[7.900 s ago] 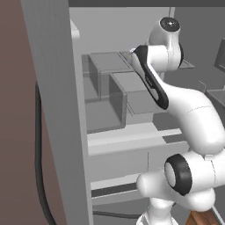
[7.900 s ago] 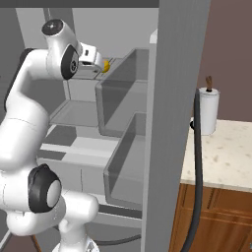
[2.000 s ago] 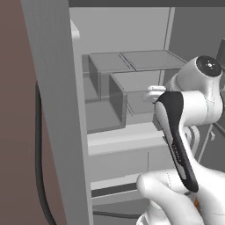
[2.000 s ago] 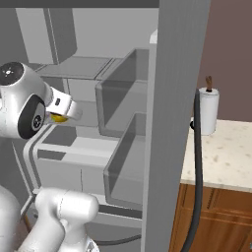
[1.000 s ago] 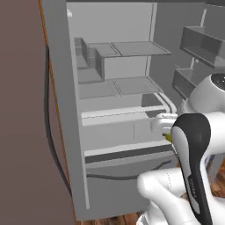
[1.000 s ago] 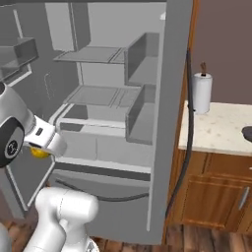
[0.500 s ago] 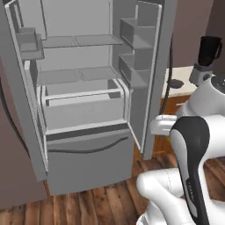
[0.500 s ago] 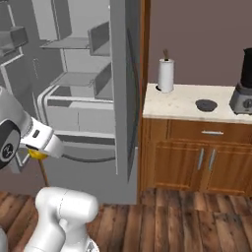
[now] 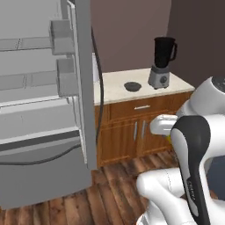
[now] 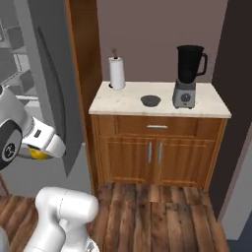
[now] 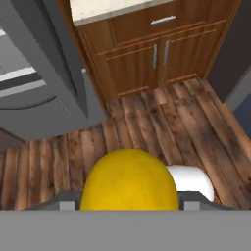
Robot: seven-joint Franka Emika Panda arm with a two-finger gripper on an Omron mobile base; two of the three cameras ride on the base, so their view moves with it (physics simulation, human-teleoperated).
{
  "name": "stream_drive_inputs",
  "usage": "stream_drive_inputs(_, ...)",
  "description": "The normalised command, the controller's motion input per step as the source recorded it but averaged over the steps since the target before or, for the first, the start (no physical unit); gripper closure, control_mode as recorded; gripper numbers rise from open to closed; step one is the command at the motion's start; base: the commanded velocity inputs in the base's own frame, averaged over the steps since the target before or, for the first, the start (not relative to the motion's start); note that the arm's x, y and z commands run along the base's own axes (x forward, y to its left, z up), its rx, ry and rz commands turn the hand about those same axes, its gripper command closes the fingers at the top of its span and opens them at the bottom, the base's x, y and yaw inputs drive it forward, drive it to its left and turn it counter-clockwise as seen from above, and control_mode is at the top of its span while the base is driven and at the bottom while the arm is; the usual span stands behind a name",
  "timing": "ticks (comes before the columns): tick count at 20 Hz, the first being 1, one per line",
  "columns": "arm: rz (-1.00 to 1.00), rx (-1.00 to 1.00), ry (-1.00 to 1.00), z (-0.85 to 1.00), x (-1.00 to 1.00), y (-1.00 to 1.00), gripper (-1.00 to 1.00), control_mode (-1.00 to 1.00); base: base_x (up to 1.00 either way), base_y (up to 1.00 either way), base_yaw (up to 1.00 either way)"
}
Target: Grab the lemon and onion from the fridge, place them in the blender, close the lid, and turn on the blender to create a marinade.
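My gripper [image 10: 37,152] is shut on the lemon [image 11: 128,179], a yellow ball that bulges large at the bottom of the hand view; a sliver of the lemon [image 10: 34,154] shows under the hand, low and left of the counter. The blender [image 10: 188,74] stands on the counter's right end with its black jar open at the top, and the blender [image 9: 161,61] is far ahead of the arm. The dark lid [image 10: 150,100] lies flat on the counter left of it. The fridge [image 9: 39,110] stands open at the left. The onion is out of view.
A white paper-towel roll [image 10: 117,72] stands at the counter's back left. The pale counter [image 10: 123,104] tops a wooden cabinet [image 11: 147,59] with a drawer and two doors. The thick fridge door [image 10: 49,88] juts out beside it. Wood floor [image 11: 162,122] lies open below.
The whole picture has swung from the fridge's inside to the counter with the blender, so the base has moved. The lemon stays in the shut gripper.
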Motion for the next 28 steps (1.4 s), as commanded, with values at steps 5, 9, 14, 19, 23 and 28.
stream_drive_inputs(5,0.00,0.00,0.00,0.00,0.00,0.00,1.00,1.00,0.65,-0.96,0.00)
stream_drive_inputs(9,0.00,0.00,0.00,0.00,0.00,0.00,1.00,1.00,0.76,-0.73,0.05)
stream_drive_inputs(14,0.00,0.00,0.00,0.00,0.00,0.00,1.00,1.00,0.82,-0.56,0.13)
stream_drive_inputs(19,0.00,0.00,0.00,0.00,0.00,0.00,1.00,1.00,0.88,-0.28,0.20)
stream_drive_inputs(23,0.00,0.00,0.00,0.00,0.00,0.00,1.00,1.00,0.89,-0.26,0.20)
stream_drive_inputs(28,0.00,0.00,0.00,0.00,0.00,0.00,1.00,1.00,0.70,-0.27,0.16)
